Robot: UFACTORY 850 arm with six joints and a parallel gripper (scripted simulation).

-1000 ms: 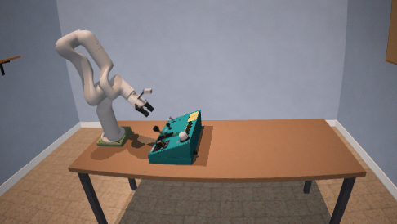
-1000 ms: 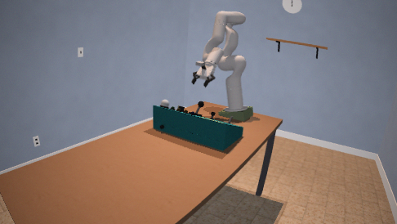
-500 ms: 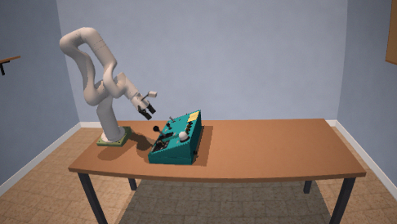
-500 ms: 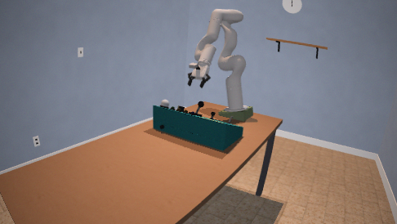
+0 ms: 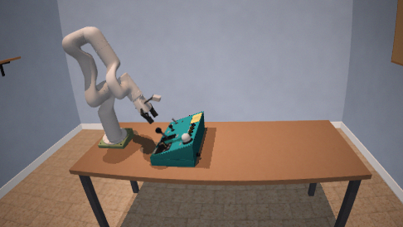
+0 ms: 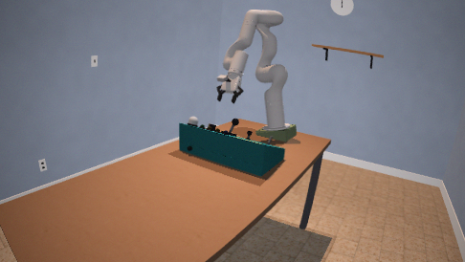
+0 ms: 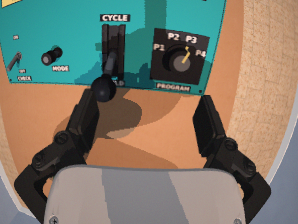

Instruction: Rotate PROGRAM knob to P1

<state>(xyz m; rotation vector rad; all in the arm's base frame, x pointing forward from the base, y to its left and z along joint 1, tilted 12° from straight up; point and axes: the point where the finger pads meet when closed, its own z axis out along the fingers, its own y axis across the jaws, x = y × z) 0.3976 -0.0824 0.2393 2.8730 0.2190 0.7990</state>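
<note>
The teal console [image 5: 174,159] [image 6: 230,153] [image 7: 75,30] stands on the table. In the wrist view its PROGRAM knob [image 7: 182,62] is at the right, on a black plate, with its yellow pointer toward P3; P1 is at the plate's left. My gripper [image 5: 152,118] [image 6: 227,100] [image 7: 147,103] is open and empty, above and in front of the console's low edge, touching nothing. In the wrist view the knob lies beyond the fingertips, nearer the right finger. The console's body hides the knob in the exterior view.
The CYCLE lever [image 5: 158,130] [image 6: 234,122] [image 7: 103,88] stands up left of the knob, its black ball near the left fingertip in the wrist view. The MODE knob [image 7: 48,58] and CHECK switch [image 7: 15,61] are farther left. A white dome [image 5: 186,137] [image 6: 192,120] rises from the console.
</note>
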